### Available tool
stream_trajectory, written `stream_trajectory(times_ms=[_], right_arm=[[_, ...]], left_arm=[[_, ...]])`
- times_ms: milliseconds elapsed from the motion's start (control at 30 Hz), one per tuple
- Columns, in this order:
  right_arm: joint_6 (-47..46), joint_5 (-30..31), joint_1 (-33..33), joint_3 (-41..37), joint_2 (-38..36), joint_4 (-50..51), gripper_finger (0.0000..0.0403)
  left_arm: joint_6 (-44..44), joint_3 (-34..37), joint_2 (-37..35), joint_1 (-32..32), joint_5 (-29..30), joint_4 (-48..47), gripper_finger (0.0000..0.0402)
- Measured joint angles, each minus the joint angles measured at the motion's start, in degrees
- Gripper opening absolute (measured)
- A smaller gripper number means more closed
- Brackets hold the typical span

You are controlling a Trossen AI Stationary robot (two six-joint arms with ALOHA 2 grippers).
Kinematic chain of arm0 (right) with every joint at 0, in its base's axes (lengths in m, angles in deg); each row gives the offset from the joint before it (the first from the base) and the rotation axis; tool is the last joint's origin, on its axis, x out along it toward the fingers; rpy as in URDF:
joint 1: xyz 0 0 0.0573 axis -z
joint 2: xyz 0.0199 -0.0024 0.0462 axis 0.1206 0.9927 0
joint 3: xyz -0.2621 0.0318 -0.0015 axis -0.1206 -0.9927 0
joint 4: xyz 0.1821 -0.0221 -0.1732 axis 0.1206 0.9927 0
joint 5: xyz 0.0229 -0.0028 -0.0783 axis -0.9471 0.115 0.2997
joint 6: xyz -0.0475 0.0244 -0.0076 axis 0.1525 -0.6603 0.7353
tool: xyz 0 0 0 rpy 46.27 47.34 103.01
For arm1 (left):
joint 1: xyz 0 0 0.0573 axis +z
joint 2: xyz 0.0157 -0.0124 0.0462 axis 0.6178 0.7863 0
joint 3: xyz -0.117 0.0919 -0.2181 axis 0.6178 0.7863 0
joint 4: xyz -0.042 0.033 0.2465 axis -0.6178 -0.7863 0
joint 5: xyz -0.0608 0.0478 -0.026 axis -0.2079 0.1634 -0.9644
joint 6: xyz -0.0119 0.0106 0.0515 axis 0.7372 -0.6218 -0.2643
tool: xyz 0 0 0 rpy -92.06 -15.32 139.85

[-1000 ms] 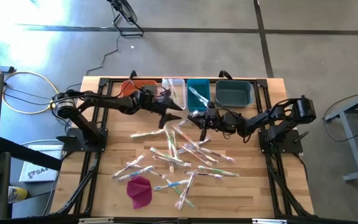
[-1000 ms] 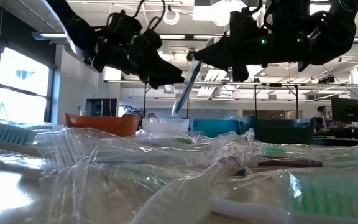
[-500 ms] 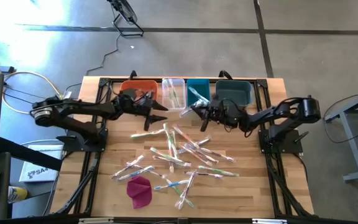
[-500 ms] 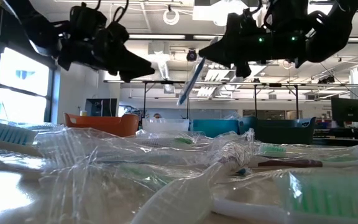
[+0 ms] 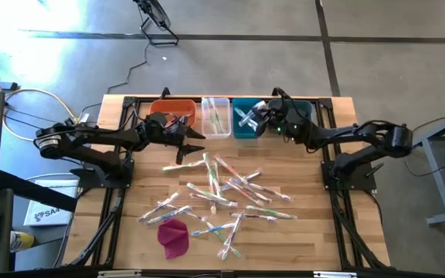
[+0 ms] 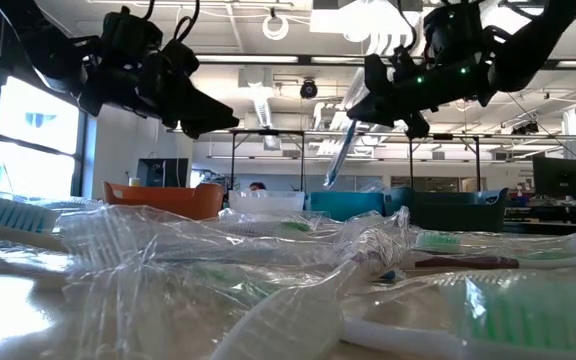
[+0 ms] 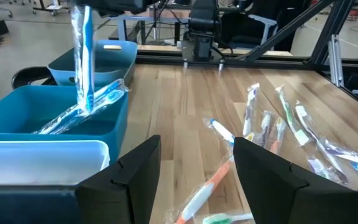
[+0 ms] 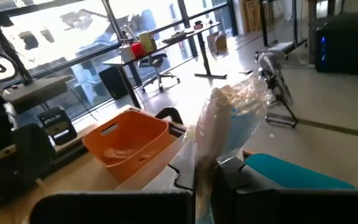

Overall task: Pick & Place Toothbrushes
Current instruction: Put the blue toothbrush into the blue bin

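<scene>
Many wrapped toothbrushes (image 5: pixel 224 185) lie scattered flat on the wooden table, and they fill the foreground of the low view (image 6: pixel 268 270). My right gripper (image 5: pixel 258 116) (image 6: pixel 365 103) hovers over the teal bin (image 5: pixel 236 127) at the far edge, shut on a blue-handled toothbrush (image 7: pixel 83 56) in a clear wrapper. Another wrapped toothbrush (image 7: pixel 82 112) lies inside that bin. My left gripper (image 5: pixel 195 140) (image 7: pixel 197 180) is open and holds nothing. It hangs in the air near the orange bin (image 5: pixel 174 107) and the clear bin (image 5: pixel 216 117). My right gripper pinches the blue toothbrush between its two fingers at its upper end (image 6: pixel 353 112), wrapper and all. The brush is lifted clear of the table. It hangs below the fingers, slightly tilted, with its lower end (image 7: pixel 86 102) over the teal bin.
Four bins stand in a row at the far edge: orange, clear, teal and a darker blue one (image 5: pixel 298 117). A magenta cloth lump (image 5: pixel 174 236) lies near the table's near-left corner. Arm bases and black frame rails run along both sides of the table.
My right gripper carried the blue toothbrush from above the pile toward the far edge, and it now hangs over the teal bin. My left gripper drew back toward the table's left, from in front of the clear bin toward the orange bin.
</scene>
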Motion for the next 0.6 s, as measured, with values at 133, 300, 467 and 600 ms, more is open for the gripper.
stream_trajectory(times_ms=[133, 300, 467, 600], right_arm=[[-2.4, -4.9, 3.0, 3.6, 0.8, 5.7, 0.0008], [-2.9, -5.5, 3.8, 9.2, 2.4, 17.3, 0.0008], [-3.4, -5.3, 4.2, 11.4, 3.5, 20.5, 0.0008], [-5.6, -5.3, 4.5, 11.5, 3.5, 21.3, 0.0008]], left_arm=[[0.0, 0.0, 0.0, 0.0, 0.2, 0.0, 0.0199], [0.0, 0.0, 0.0, 0.0, 0.2, 0.0, 0.0199], [0.0, 0.0, 0.0, 0.0, 0.4, -0.1, 0.0199], [0.1, 0.0, 0.0, 0.0, 0.4, -0.2, 0.0199]])
